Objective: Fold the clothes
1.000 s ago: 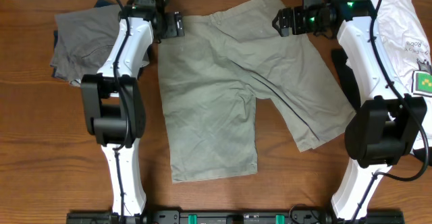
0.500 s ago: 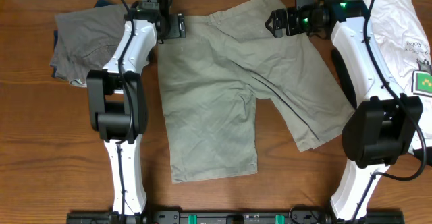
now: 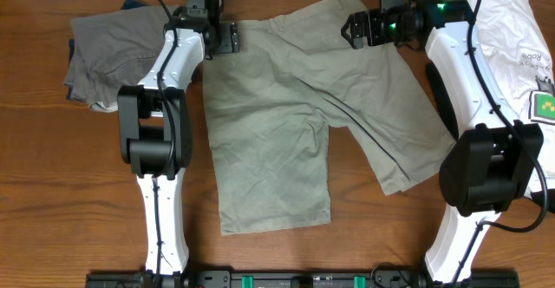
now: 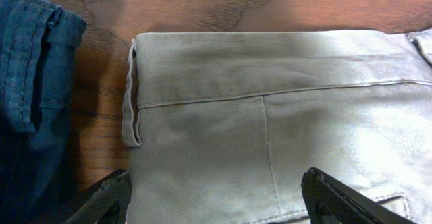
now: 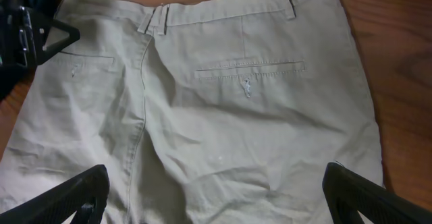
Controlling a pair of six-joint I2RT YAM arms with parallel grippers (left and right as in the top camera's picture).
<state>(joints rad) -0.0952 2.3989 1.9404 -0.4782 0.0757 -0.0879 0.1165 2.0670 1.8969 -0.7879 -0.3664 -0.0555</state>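
Shorts of pale khaki cotton (image 3: 269, 123) lie spread, back pockets up. Left gripper (image 4: 216, 197) and right gripper (image 5: 216, 190) hover wide-spread over waistband ends, apparently staged for pinching.

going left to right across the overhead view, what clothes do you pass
grey clothes pile → khaki shorts → white printed shirt. The left hand and right hand hang over the shorts' top edge, so they are left out of the order.
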